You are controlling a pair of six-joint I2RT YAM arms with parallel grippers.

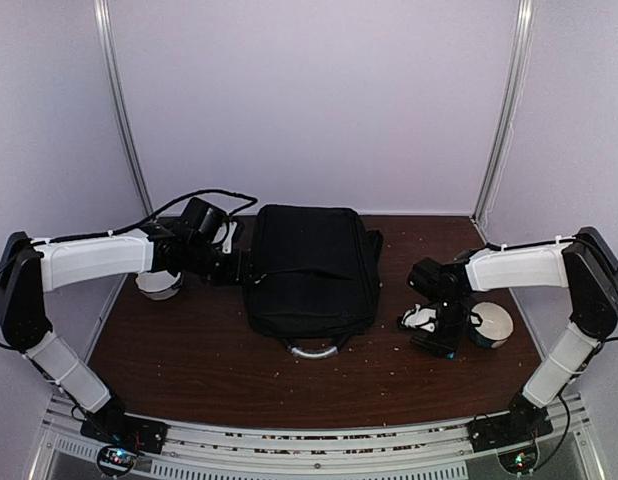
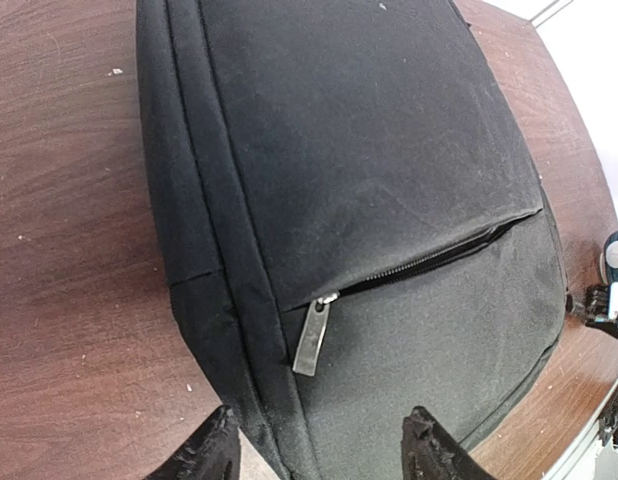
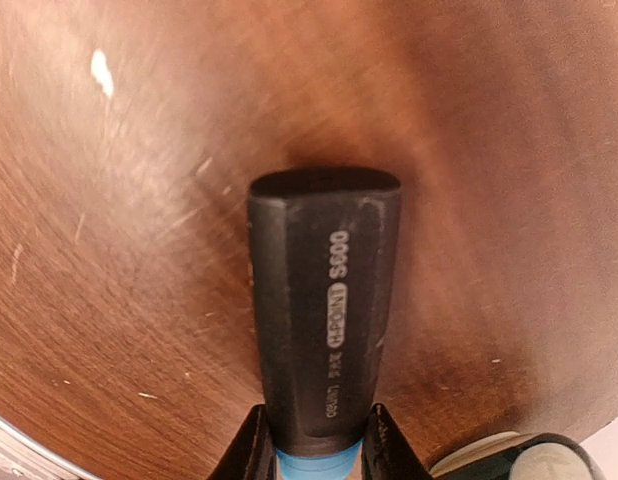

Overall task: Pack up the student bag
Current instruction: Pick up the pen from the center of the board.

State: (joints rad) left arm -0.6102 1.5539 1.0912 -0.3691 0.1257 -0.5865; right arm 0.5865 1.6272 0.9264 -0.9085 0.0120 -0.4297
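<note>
On the worktop [image 1: 189, 360], where does the student bag [image 1: 311, 270] lie? (Inspector)

It lies flat, front panel up, between the two arms. Its grey loop handle [image 1: 311, 349] points toward the arm bases. (Operator)

Report position and state of the left gripper [image 2: 319, 458]. (Inspector)

It is at the bag's left edge. Its fingers [image 2: 204, 455] are spread. One sits outboard of the bag's side wall and the other sits over the front pocket, with the side seam running between them. Contact with the fabric cannot be confirmed. The zip pull [image 2: 311, 335] lies just ahead of the gripper. (Operator)

Report the right gripper [image 3: 317, 452]. (Inspector)

It is to the bag's right, near it and not touching it. It is pinched on a black marker [image 3: 324, 320] printed "S600", gripped at the blue end. The free end points away from the wrist, over bare worktop. Whether that end touches the surface cannot be determined. (Operator)

Other items? (Inspector)

One white round object [image 1: 492, 325] sits just beyond the right gripper, on the side away from the bag. A second [image 1: 159, 285] sits to the bag's left, under the left arm. (Operator)
</note>
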